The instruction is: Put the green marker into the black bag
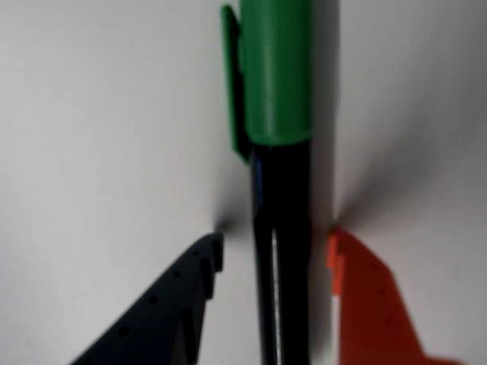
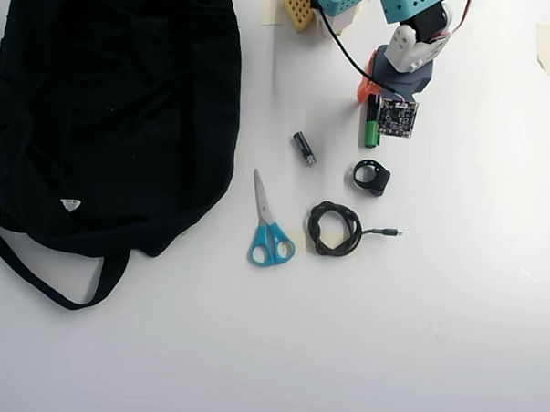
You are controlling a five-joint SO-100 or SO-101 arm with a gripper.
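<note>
While the arm hangs low over the table, the scene is read left to right in the overhead view:

Bag: 1 black bag, far left, by far the biggest item; thin strap looped below it, small white tag on the fabric. Well apart from the arm.

Scissors: 1 pair, blue handles, centre, blades pointing up.

Cylinder: 1 short silver-black cylinder, just above-right of the scissors.

Cable: 1 coiled black cable, right of the scissors, plug end trailing right.

Ring: 1 small black ring part, above the cable.

Marker: 1 green marker, lying on the table under the wrist; in the overhead view its green cap and part of its black barrel are seen poking out beside the wrist board.

Gripper: 1 gripper, fingers apart, nothing clamped yet. In the wrist view the dark finger is seen left of the barrel, the orange finger right of it.

Key relation: marker's long axis runs straight up the wrist view, between the two fingers and across their closing line; cap end away from the camera. Barrel sits nearer the orange finger; contact can't be confirmed, pic is blurry.

Next move, as judged: fingers to be closed on the black barrel, then a long carry left to the bag.
</note>
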